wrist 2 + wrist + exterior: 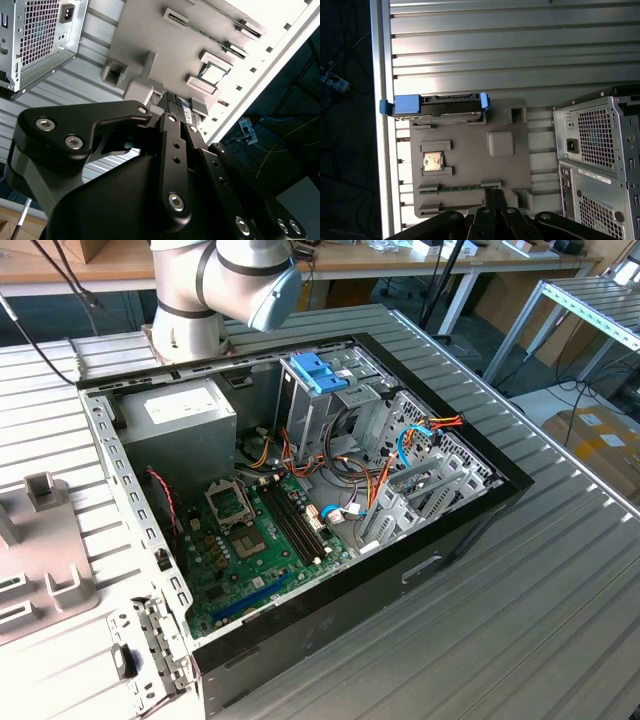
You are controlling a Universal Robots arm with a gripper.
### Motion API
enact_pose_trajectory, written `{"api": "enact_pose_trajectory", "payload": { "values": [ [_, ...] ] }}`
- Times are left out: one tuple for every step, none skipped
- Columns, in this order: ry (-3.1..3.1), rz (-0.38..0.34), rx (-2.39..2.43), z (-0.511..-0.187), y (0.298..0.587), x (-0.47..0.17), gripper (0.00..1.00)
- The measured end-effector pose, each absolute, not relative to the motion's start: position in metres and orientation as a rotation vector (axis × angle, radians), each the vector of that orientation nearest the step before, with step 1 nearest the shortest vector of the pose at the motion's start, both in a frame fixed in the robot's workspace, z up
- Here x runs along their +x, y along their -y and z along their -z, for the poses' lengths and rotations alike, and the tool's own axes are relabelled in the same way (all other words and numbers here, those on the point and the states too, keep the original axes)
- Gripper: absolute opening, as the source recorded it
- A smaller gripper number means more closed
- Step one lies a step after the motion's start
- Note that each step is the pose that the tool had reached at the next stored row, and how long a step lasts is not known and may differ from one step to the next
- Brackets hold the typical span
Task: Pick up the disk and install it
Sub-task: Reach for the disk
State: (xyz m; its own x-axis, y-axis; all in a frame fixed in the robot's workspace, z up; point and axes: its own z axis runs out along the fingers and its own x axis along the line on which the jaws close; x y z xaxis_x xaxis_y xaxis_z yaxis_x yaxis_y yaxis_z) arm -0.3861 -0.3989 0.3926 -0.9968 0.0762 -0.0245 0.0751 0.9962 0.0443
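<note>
Pickup seems unstarted: the disk (439, 105) lies at one edge of the grey fixture plate (470, 170), apart from the narrow, empty tool (493, 192), so a grasp calls for opening and aligning over it.

The open computer case (330, 612) lies on the bench (530, 620), with the robot arm's base (188, 332) behind it and the fixture tray (40, 570) on the exterior view's left. Inside the case, the power supply (180, 415) sits nearest the arm's base, the drive cage (320, 410) on the exterior view's right of it, and the motherboard (250, 550) in front. In the first wrist view the disk (440, 106) stands on edge in a slot at one end of the tray, near a processor chip (433, 162) in a pocket.
</note>
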Motion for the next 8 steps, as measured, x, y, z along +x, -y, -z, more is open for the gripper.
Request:
{"api": "enact_pose_trajectory", "payload": {
  "values": [
    [-3.112,-0.068,0.118,-0.3926,0.3989,-0.3864,0.11],
    [-3.112,-0.068,0.118,-0.3926,0.3989,-0.3869,0.11],
    [-3.112,-0.068,0.118,-0.3925,0.3989,-0.3873,0.11],
    [-3.112,-0.068,0.118,-0.3925,0.3990,-0.3877,0.11],
    [-3.113,-0.068,0.118,-0.3926,0.3989,-0.3880,0.11],
    [-3.112,-0.068,0.118,-0.3925,0.3990,-0.3887,0.11],
    [-3.112,-0.068,0.118,-0.3925,0.3990,-0.3890,0.11],
    [-3.113,-0.068,0.118,-0.3925,0.3989,-0.3893,0.11]
  ]
}}
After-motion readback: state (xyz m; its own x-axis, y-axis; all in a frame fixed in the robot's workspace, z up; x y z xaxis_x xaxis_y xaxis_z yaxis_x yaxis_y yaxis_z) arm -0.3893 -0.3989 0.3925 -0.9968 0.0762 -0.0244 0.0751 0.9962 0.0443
